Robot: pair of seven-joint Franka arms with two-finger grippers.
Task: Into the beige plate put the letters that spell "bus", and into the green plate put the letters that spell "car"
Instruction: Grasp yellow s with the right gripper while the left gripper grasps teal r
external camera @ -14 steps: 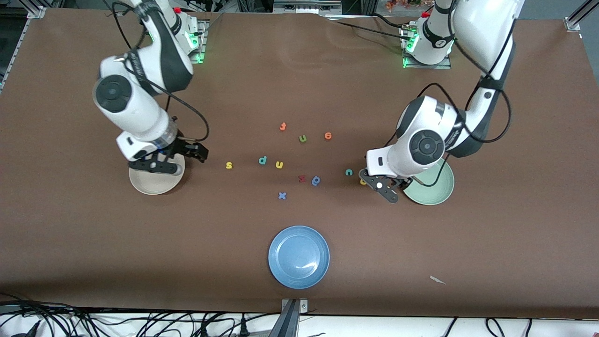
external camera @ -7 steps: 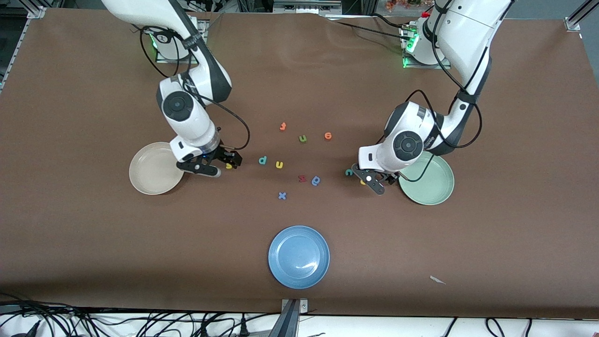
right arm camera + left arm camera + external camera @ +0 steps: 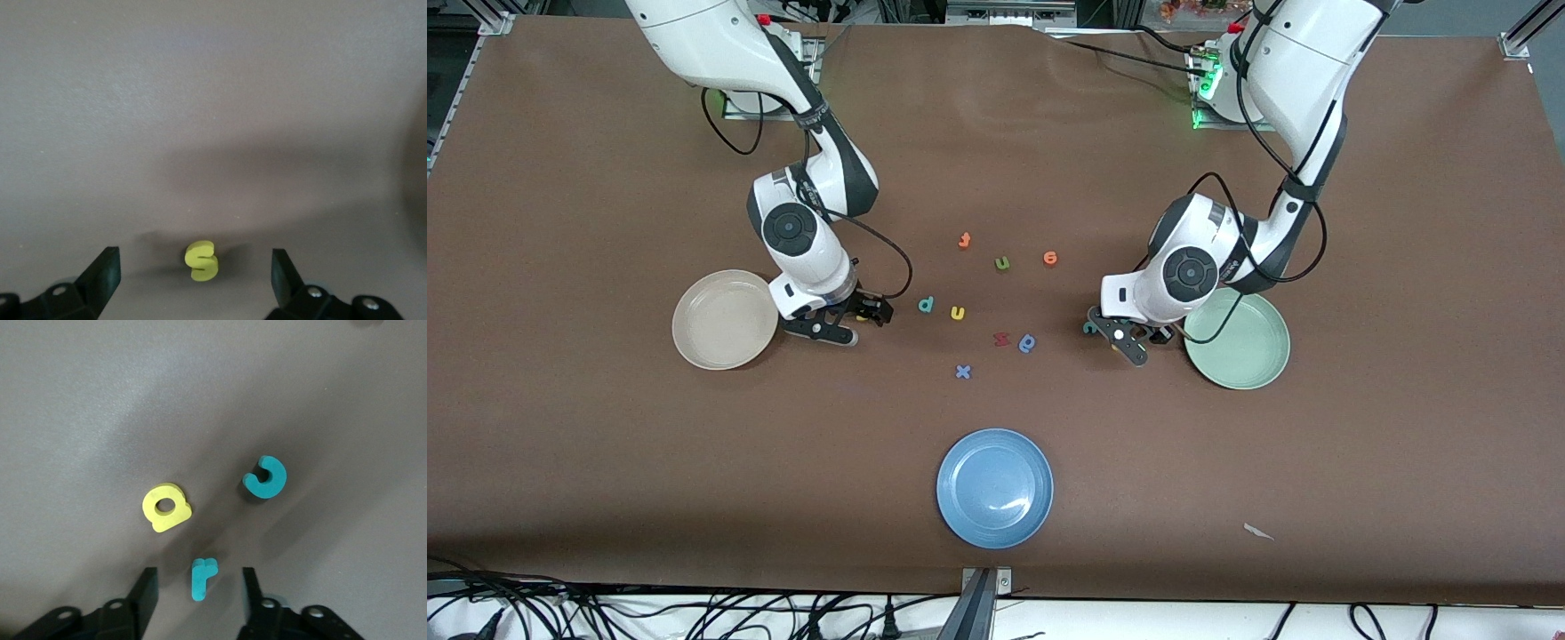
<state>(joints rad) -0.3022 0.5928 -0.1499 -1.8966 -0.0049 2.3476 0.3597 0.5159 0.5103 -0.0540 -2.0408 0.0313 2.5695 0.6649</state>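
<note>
We see bare table on both sides of the yellow s (image 3: 201,260). The teal r (image 3: 201,577) has room too, but the yellow a (image 3: 166,507) sits near it.

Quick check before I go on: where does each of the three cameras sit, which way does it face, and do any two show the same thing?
Front view: high across the table, facing both arms' bases; shows whole arms, beige plate, green plate.
Left wrist view: on the left arm's wrist, looking down between the left gripper fingers at the teal r, yellow a, teal c.
Right wrist view: on the right wrist, looking down past the right gripper at the yellow s.
Shared: the front view also shows both grippers.
</note>
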